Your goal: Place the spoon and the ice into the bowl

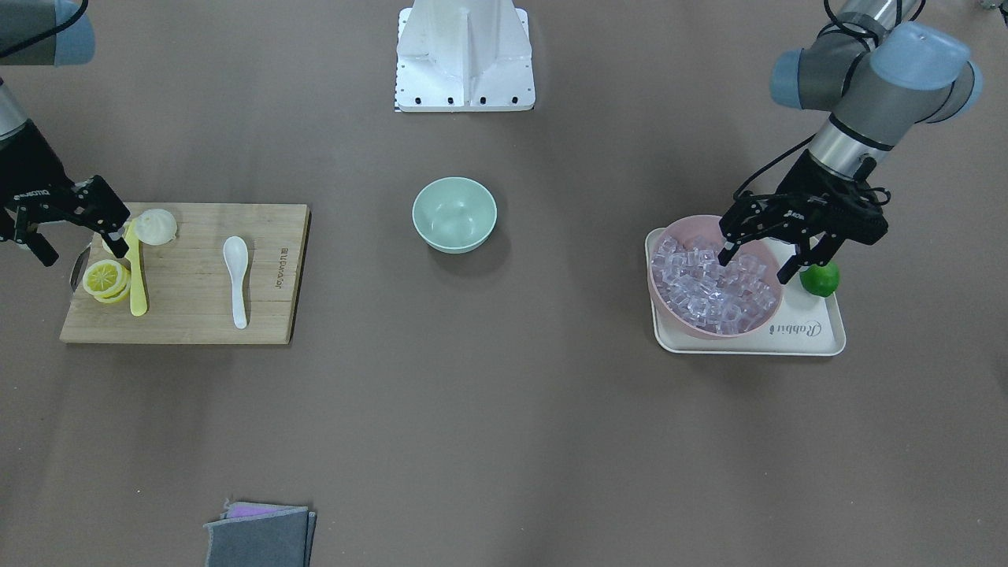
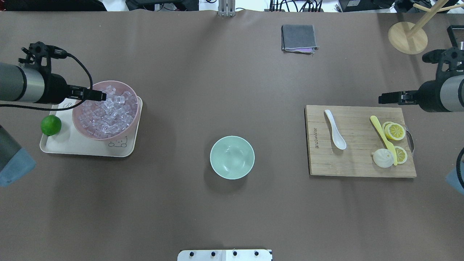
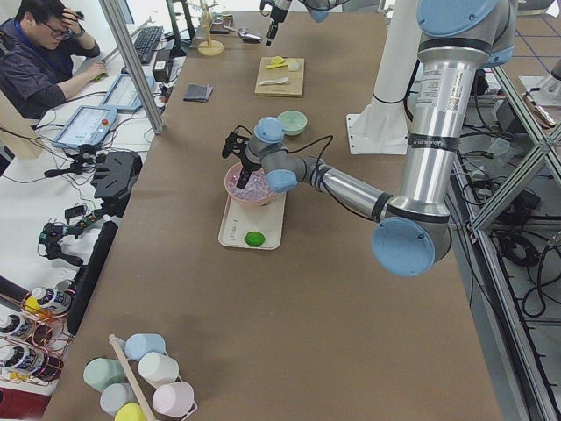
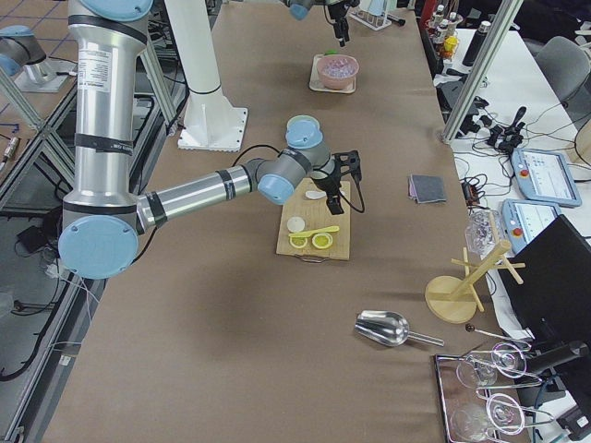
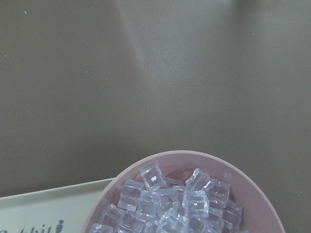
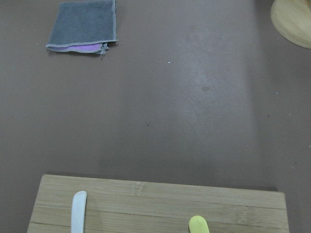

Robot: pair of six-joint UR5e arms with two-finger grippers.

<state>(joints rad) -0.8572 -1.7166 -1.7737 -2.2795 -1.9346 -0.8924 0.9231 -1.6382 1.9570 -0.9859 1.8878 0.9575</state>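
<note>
Brown table (image 1: 504,441) — left pincer (image 1: 756,268) spread above ice (image 1: 709,287), right pincer (image 1: 84,254) spread by board (image 1: 189,311).

Two high cameras face each other over the counter (image 1: 504,441), two look along it from its ends, all showing the bowl (image 1: 454,214); wrist cameras look down closely.

I see a cutting board (image 2: 359,163) holding lemon slices (image 2: 395,131) and a yellow knife (image 2: 380,130); a grey cloth (image 2: 298,37) lies near the tabletop's (image 2: 232,210) far edge.

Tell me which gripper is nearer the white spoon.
Right. The right gripper hovers by the cutting board holding the spoon; the left gripper is across the table, above the pink bowl.
</note>
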